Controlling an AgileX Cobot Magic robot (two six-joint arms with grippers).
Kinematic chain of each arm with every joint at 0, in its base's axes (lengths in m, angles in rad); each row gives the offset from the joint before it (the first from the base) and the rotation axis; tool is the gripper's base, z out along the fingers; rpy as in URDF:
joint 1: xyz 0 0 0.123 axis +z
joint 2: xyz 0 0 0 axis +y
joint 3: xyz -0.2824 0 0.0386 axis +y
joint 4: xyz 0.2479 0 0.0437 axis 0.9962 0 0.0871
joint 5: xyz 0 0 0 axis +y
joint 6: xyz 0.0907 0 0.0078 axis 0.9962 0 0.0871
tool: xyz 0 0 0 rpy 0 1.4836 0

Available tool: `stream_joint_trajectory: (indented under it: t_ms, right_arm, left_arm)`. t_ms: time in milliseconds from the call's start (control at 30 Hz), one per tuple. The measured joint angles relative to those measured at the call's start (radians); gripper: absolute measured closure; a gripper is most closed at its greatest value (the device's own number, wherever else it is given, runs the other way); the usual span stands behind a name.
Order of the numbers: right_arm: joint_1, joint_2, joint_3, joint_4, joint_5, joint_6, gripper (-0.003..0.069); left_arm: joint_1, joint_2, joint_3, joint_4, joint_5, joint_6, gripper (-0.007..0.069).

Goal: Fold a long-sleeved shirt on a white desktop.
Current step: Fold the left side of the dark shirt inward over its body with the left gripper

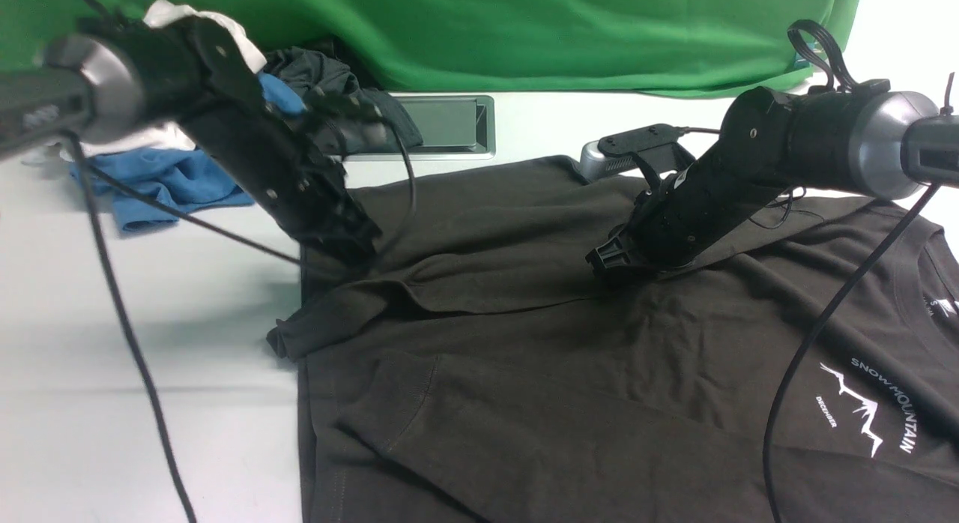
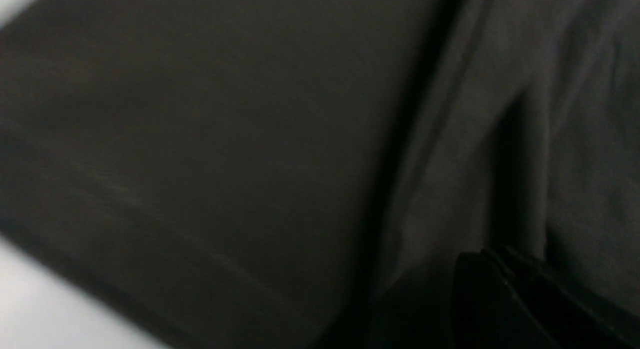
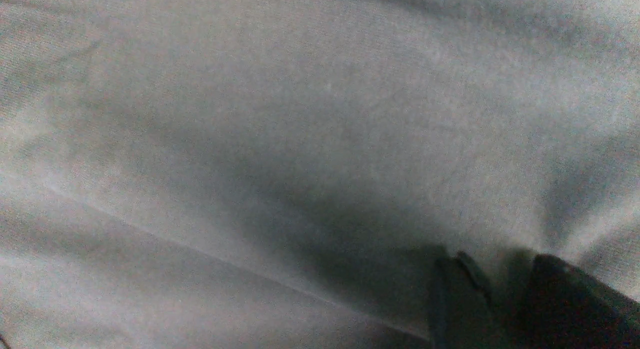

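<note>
The long-sleeved shirt [image 1: 524, 343], dark charcoal with a white SNOW MOUNTAIN logo [image 1: 873, 407], lies spread over the white desktop [image 1: 150, 321]. One sleeve is folded across the body. My left gripper [image 1: 352, 255], blurred, sits at the shirt's left edge beside the folded sleeve. Its fingers stand together in the left wrist view [image 2: 490, 256], and no pinched cloth shows there. My right gripper [image 1: 610, 264] presses down on the middle of the shirt. Shirt cloth [image 3: 300, 139] lies under its part-open fingers [image 3: 500, 264], and wrinkles fan out from them.
A blue garment [image 1: 165, 182], a smaller dark grey garment [image 1: 330, 73] and white cloth [image 1: 180, 13] are piled at the back left. A silver-rimmed panel [image 1: 449, 126] lies in the desktop behind the shirt. The green backdrop [image 1: 524, 28] hangs at the rear. Black cables [image 1: 127, 336] trail from both arms.
</note>
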Motion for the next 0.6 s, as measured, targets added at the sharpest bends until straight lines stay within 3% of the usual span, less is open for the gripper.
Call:
stream_joint_trajectory:
  t_ms: [300,600]
  right_arm:
    - [0.000,0.000,0.000,-0.001,-0.002,0.000,0.0423]
    - [0.000,0.000,0.000,0.000,0.000,-0.002,0.0423]
  left_arm:
    - [-0.126,-0.025,0.003,0.030,0.170,-0.153,0.0607]
    - [-0.173,-0.027,0.038,0.169,0.184,-0.244,0.0607]
